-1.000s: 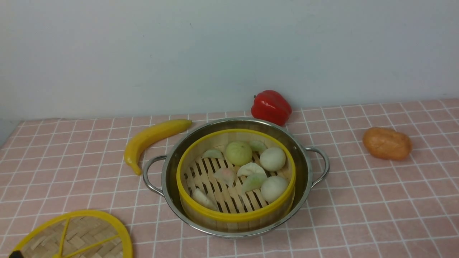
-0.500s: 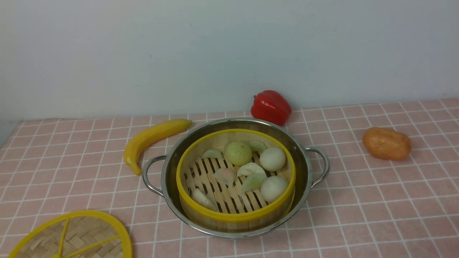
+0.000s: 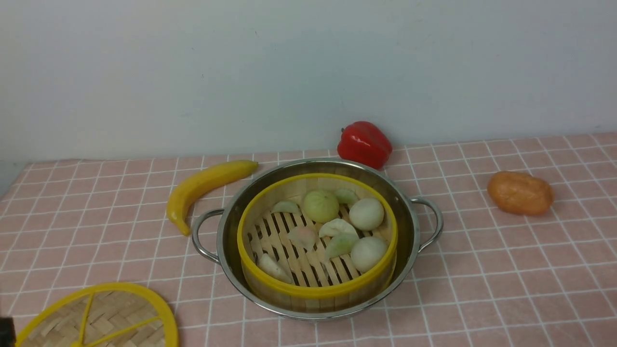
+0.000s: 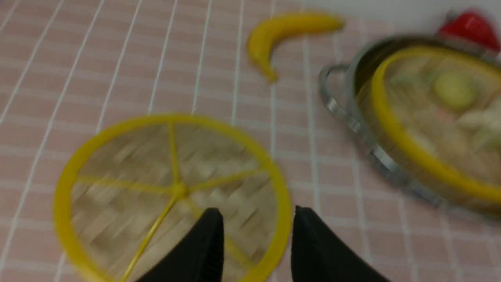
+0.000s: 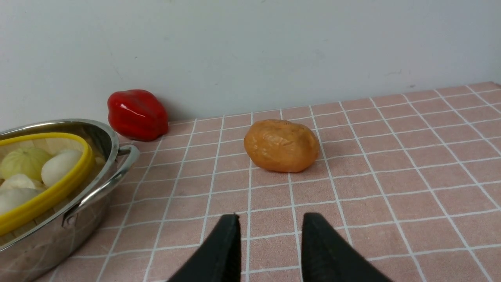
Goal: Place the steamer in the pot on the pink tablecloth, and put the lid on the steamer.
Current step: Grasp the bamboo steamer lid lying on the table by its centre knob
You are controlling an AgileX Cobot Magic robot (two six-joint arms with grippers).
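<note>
The lid (image 3: 96,315) is lying flat on the pink cloth (image 3: 506,270), at the near left corner. It is well apart from the pot. The left tool (image 4: 257,213) is hanging over the lid's edge. Its two black fingers are standing apart with nothing between them, so it is open and holding nothing. That view is blurry, but the tool is not touching the lid.

A yellow banana (image 3: 202,185) is lying farther back, just beside the pot's left side.

The shiny pot (image 3: 227,241) is sitting in the middle of the cloth. The steamer (image 3: 318,290) is sitting upright inside it, with its top open and no lid on it. Little round buns (image 3: 366,213) and dumplings are lying on its slats.

A red pepper (image 3: 364,143) is sitting just behind the pot, by the wall. An orange lump (image 3: 519,193) is lying to the right, well apart from the pot.

The right tool (image 5: 271,216) is hanging low over bare cloth, on the near side of the orange lump. Its fingers are standing apart too, so it is open and empty.
</note>
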